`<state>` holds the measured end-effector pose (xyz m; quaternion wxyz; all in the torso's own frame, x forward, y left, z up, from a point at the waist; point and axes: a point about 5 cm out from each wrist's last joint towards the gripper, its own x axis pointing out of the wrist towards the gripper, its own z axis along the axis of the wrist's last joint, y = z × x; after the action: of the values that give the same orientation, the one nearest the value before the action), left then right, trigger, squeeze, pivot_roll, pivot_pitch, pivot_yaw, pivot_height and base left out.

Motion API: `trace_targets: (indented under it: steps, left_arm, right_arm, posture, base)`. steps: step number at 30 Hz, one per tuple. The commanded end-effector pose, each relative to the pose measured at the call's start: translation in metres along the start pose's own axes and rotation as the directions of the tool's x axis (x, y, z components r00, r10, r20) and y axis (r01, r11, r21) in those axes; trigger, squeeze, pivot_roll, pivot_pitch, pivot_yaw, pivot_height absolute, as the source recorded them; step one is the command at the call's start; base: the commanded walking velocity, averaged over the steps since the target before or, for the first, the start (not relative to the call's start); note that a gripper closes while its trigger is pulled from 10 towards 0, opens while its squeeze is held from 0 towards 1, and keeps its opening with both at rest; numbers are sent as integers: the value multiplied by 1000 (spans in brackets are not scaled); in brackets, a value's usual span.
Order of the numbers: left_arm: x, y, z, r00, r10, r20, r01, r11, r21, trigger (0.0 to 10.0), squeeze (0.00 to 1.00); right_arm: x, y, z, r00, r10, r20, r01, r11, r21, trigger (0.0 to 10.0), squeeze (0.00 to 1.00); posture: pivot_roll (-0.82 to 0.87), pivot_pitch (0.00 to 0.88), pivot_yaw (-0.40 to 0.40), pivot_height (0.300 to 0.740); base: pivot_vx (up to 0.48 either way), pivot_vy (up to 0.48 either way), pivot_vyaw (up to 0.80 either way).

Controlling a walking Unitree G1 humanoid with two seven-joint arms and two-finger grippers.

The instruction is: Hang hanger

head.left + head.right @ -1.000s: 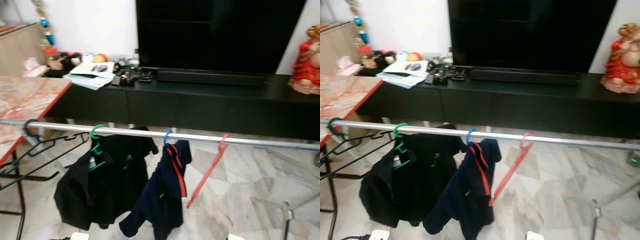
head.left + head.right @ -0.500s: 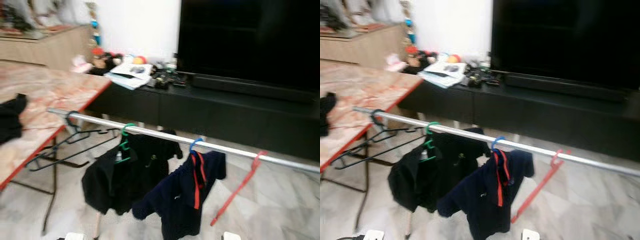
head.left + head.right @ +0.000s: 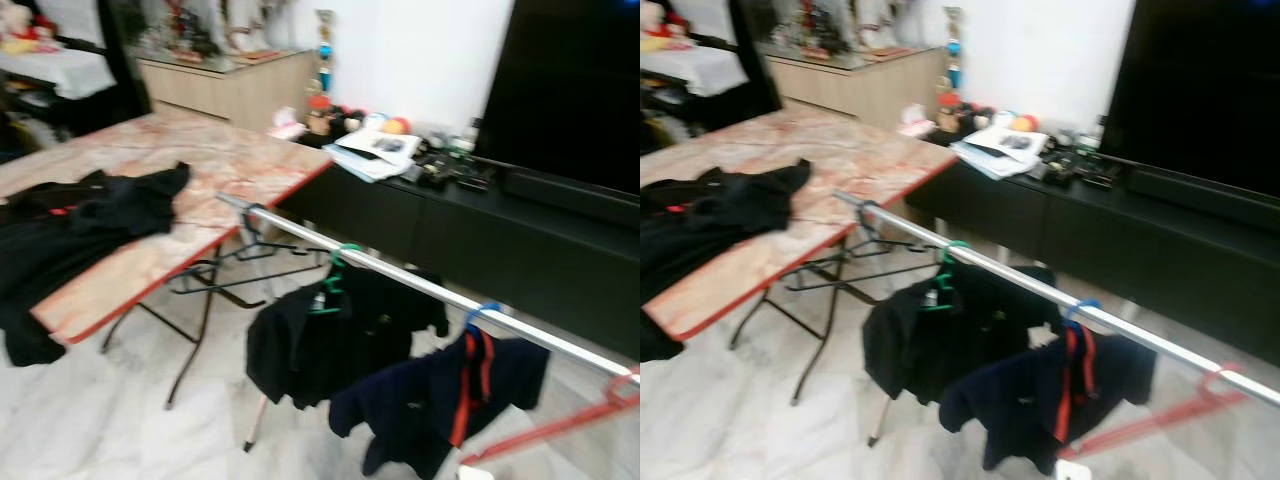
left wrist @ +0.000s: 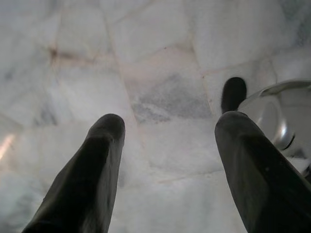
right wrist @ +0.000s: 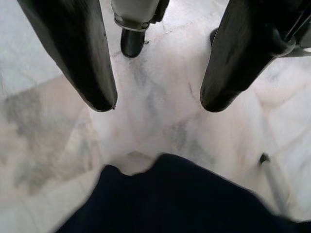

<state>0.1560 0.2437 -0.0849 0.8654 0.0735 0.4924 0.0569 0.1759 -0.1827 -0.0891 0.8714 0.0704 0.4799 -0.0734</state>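
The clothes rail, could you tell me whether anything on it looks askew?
Yes. The red hanger at the far right of the rail hangs empty and swung steeply sideways, almost level, while the green hanger and blue hanger hang upright under their shirts.

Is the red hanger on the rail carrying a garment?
No: the red hanger hangs bare on the rail, beside the navy shirt on its blue hanger.
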Motion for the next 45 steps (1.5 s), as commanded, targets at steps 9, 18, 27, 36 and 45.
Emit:
trace_targets:
  steps: [9, 18, 27, 36, 45]
  left_arm:
    - [-1, 1, -6, 1000, 5, -25, -5, 1000, -4, 10000, 0]
    - [-1, 1, -6, 1000, 5, -25, -5, 1000, -4, 10000, 0]
    - [-1, 1, -6, 1000, 5, -25, -5, 1000, -4, 10000, 0]
    - [0, -3, -5, 999, -10, -37, 9, 999, -32, 10000, 0]
    - [2, -7, 2, 999, -15, -33, 14, 999, -41, 10000, 0]
  right_arm:
    - [0, 5, -1, 1000, 13, -7, -12, 1000, 28, 10000, 0]
    - [0, 5, -1, 1000, 13, -7, -12, 1000, 28, 10000, 0]
    - [0, 5, -1, 1000, 13, -7, -12, 1000, 28, 10000, 0]
    - [0, 3, 1, 1000, 16, -11, -16, 1000, 5, 10000, 0]
    - [1, 3, 2, 1000, 20, -11, -20, 1000, -3, 10000, 0]
  posture:
    - [143, 0, -11, 740]
    - [143, 0, -11, 740]
    - [143, 0, -11, 740]
    - [151, 0, -26, 740]
    - [153, 0, -27, 740]
  base:
    - [0, 0, 0]
    - [0, 0, 0]
    - [0, 0, 0]
    - [0, 156, 0]
    - [0, 469, 0]
